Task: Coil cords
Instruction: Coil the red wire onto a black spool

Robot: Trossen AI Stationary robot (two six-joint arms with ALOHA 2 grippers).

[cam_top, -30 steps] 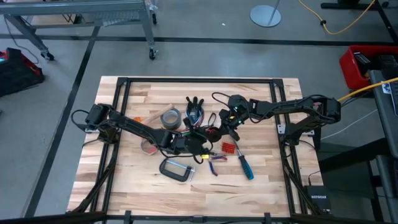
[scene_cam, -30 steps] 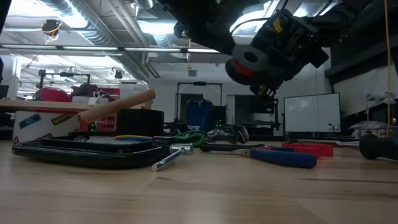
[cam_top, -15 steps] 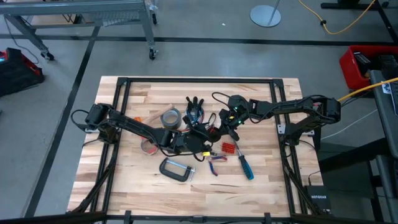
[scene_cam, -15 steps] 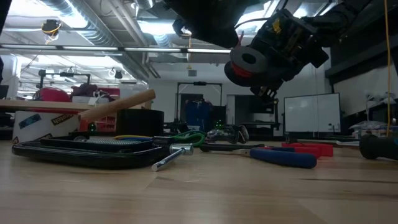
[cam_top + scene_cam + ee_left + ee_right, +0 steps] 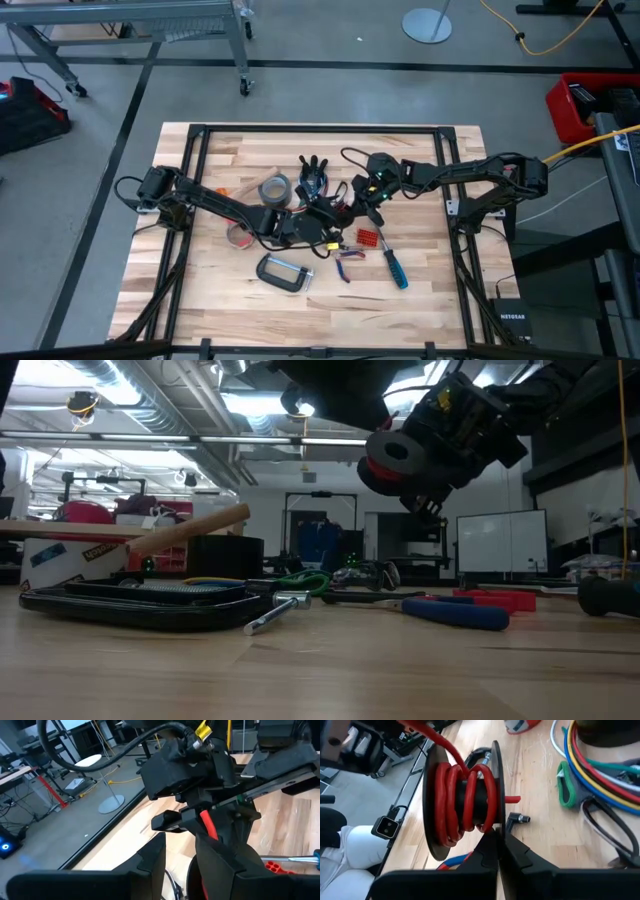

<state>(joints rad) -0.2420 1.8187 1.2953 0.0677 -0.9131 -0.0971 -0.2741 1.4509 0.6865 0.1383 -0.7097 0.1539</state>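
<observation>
The table (image 5: 200, 290) is busy. A grey tape roll (image 5: 272, 189) lies near the middle, a black clamp (image 5: 284, 272) sits closer to the front edge, and a blue-handled screwdriver (image 5: 394, 266) lies to the right of it, beside a small red block (image 5: 368, 238). A black glove (image 5: 313, 166) rests at the far side of the pile.

The right gripper (image 5: 496, 847) pinches the rim of a black spool (image 5: 465, 802) between its fingers, lifted above the table (you see it hanging high in the low view (image 5: 400, 455)). The red cord (image 5: 455, 802) is wound around the spool's middle, and one end runs off toward the left gripper (image 5: 200, 827), which is part open around that red cord. The spool's axle lies about level. Loose cords (image 5: 592, 765) in blue, yellow, green and white curve on the wood just beside it.
</observation>
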